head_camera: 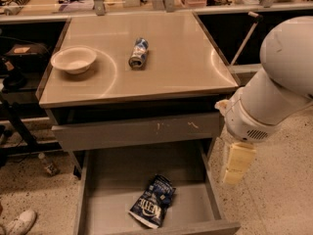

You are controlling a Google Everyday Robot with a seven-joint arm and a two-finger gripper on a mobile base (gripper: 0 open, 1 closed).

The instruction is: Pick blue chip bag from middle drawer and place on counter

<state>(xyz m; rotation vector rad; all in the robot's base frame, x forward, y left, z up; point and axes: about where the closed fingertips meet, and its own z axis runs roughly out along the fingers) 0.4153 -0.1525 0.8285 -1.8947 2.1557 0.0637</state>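
Tool (236, 164) just R of open middle drawer (117, 180), blue chip bag (152, 201) inside.
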